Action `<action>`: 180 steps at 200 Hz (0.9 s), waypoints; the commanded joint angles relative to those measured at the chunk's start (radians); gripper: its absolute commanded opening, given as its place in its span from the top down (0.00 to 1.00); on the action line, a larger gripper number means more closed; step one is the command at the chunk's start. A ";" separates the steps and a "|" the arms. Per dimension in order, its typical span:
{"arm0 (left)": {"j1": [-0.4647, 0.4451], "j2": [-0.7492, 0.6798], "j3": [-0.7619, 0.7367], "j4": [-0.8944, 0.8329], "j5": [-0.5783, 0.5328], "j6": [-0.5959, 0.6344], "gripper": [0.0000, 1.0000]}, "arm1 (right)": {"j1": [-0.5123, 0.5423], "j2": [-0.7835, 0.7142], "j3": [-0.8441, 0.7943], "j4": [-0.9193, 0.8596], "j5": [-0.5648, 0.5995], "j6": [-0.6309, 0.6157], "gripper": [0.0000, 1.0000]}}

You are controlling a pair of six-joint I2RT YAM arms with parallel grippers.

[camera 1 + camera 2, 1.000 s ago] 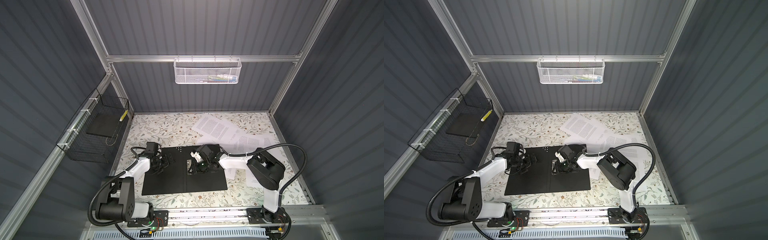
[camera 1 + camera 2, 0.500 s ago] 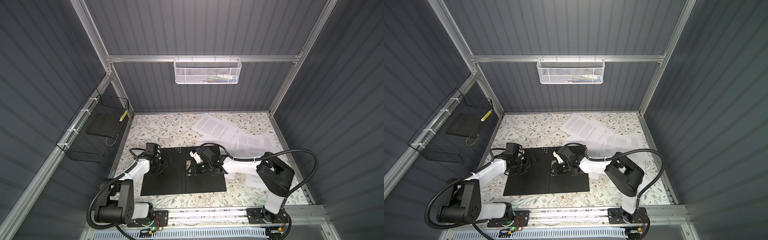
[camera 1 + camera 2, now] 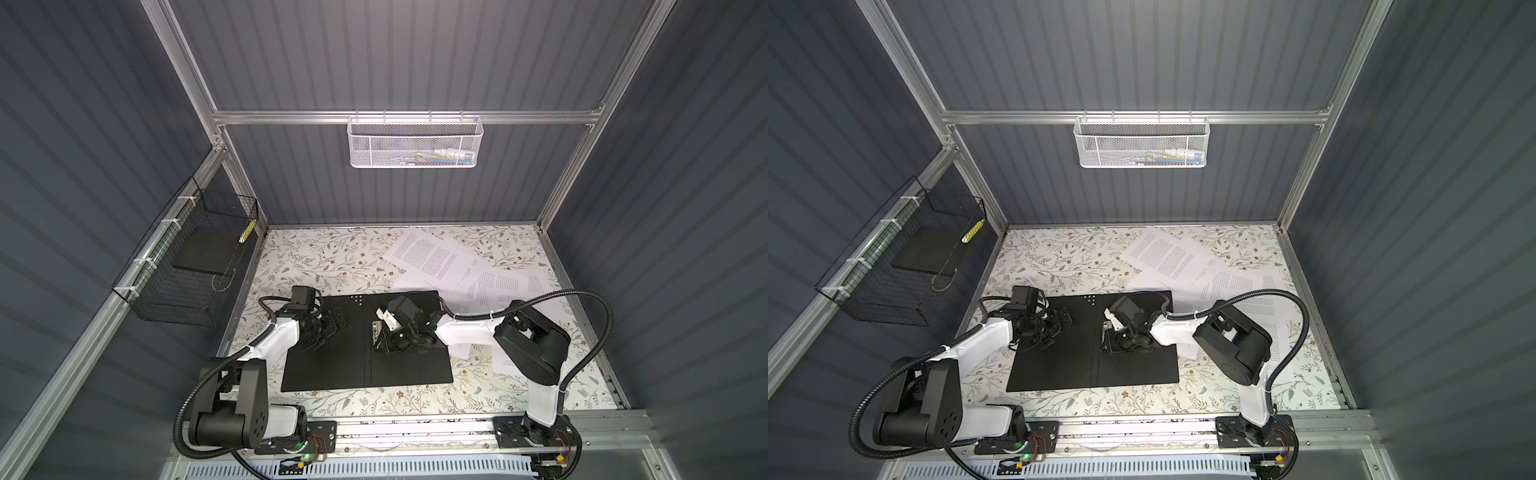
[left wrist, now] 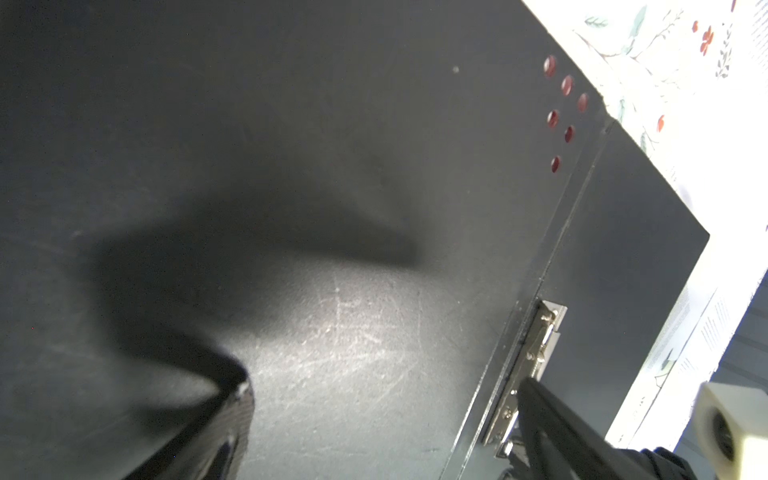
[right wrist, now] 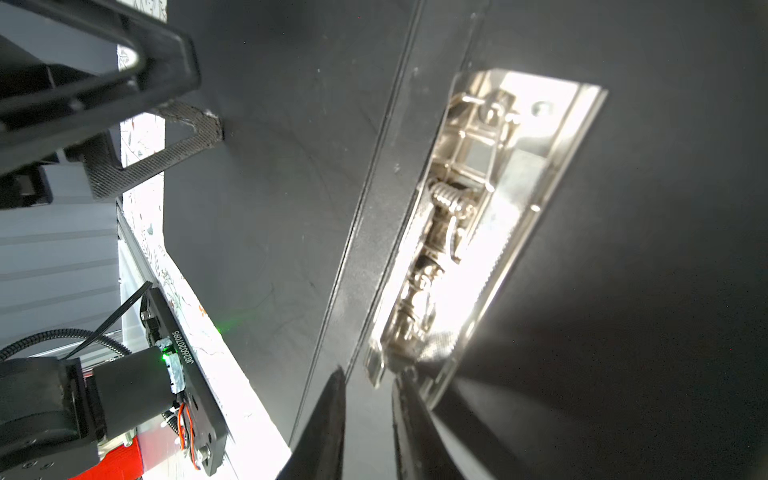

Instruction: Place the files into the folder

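Note:
The folder lies open on the floral table, black inside up. A metal clip sits beside its spine. My left gripper is open, low over the folder's left half, with nothing between its fingers. My right gripper is at the clip's near end with its jaws narrow but apart. The clip's tab reaches just between the tips, and one finger touches the clip. The files lie loose and overlapping on the table behind and right of the folder.
A white mesh basket hangs on the back wall. A black wire basket holding a dark slab hangs on the left wall. The right arm's elbow hovers over some sheets. An aluminium rail runs along the table's front.
My right gripper has shifted a little toward the folder's spine, onto the clip's end, and its jaws have narrowed. The left gripper and the folder have stayed put.

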 commanded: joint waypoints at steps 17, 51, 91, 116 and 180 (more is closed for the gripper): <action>-0.004 0.031 -0.054 -0.066 -0.028 -0.013 0.00 | 0.006 0.025 0.023 0.004 -0.016 0.011 0.80; -0.004 0.035 -0.057 -0.060 -0.028 -0.013 0.00 | 0.005 0.036 0.029 0.001 -0.017 0.012 0.82; -0.004 0.038 -0.062 -0.053 -0.030 -0.017 0.00 | 0.005 0.047 0.039 0.002 -0.021 0.015 0.86; -0.004 0.038 -0.062 -0.051 -0.033 -0.020 0.00 | 0.005 0.050 0.044 -0.007 -0.017 0.016 0.90; -0.004 0.044 -0.055 -0.060 -0.063 -0.025 0.00 | 0.004 0.053 0.008 -0.073 0.033 0.053 1.00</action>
